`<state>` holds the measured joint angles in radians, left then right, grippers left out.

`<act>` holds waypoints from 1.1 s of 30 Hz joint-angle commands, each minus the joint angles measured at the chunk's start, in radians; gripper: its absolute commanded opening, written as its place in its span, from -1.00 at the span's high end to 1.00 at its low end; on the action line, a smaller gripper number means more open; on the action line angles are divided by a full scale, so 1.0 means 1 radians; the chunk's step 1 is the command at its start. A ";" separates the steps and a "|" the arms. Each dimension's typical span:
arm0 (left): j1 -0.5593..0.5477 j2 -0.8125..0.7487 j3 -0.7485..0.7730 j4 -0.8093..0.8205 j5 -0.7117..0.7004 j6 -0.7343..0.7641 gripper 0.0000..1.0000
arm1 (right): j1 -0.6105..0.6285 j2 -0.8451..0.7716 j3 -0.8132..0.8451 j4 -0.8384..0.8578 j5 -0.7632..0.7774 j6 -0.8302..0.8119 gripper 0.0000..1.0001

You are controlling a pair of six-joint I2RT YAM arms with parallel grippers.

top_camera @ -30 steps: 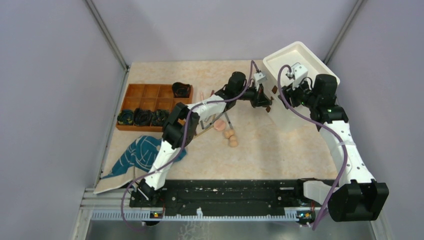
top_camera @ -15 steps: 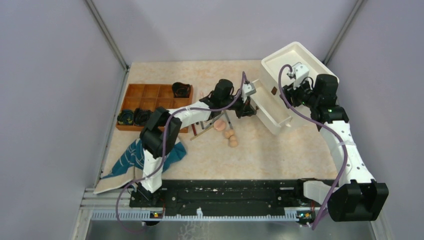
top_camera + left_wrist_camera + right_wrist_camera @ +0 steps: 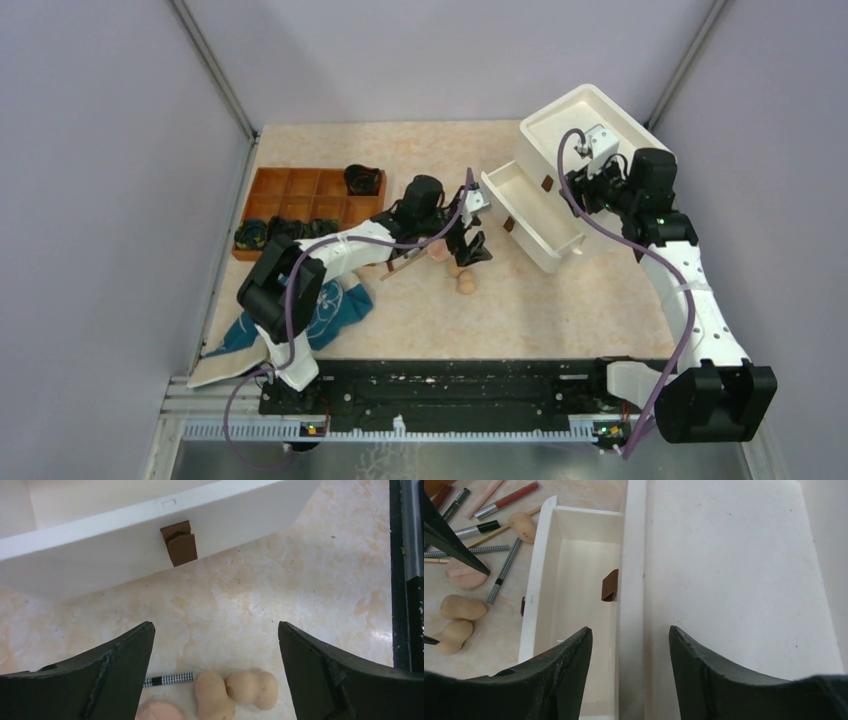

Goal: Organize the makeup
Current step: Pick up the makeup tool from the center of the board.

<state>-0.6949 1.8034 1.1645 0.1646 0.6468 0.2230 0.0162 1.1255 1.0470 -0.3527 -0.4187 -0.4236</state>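
The makeup lies loose on the table left of the white drawer box (image 3: 590, 130): tan sponges (image 3: 465, 285), a round pink piece (image 3: 437, 250) and slim pencils (image 3: 506, 494). In the left wrist view two sponges (image 3: 252, 687) and a checkered pencil (image 3: 167, 680) lie below my left gripper (image 3: 215, 625). It is open, holds nothing and hangs in front of the drawer's brown tab handle (image 3: 178, 542). The drawer (image 3: 584, 605) is pulled out and looks empty. My right gripper (image 3: 629, 629) is over the box's top front edge, jaws apart.
A brown wooden divided tray (image 3: 300, 195) with dark items in some cells sits at the back left. A teal patterned cloth (image 3: 300, 310) lies near the front left, partly under the left arm. Purple walls close in on both sides.
The left gripper pulled the drawer out to the left by its brown tab, then let go, opened wide and drew back over the sponges. The right arm has stayed over the box.
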 commanded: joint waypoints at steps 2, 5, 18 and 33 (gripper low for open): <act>0.028 -0.183 -0.115 0.012 -0.018 0.166 -0.97 | -0.009 -0.034 -0.012 -0.058 -0.019 0.002 -0.21; 0.033 -0.257 -0.182 -0.015 -0.042 0.245 -0.97 | -0.003 -0.053 -0.001 -0.061 -0.018 0.000 -0.39; 0.045 -0.588 -0.353 -0.130 -0.709 0.376 -0.97 | 0.241 -0.018 0.156 -0.233 -0.054 -0.126 -0.82; 0.316 -0.740 -0.243 -0.260 -0.671 0.123 -0.97 | 0.710 0.225 -0.091 -0.027 0.093 -0.061 -0.74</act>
<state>-0.4255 1.0500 0.8234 -0.0681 -0.0490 0.4259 0.6743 1.2743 0.9588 -0.4759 -0.4053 -0.5259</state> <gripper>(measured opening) 0.987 0.884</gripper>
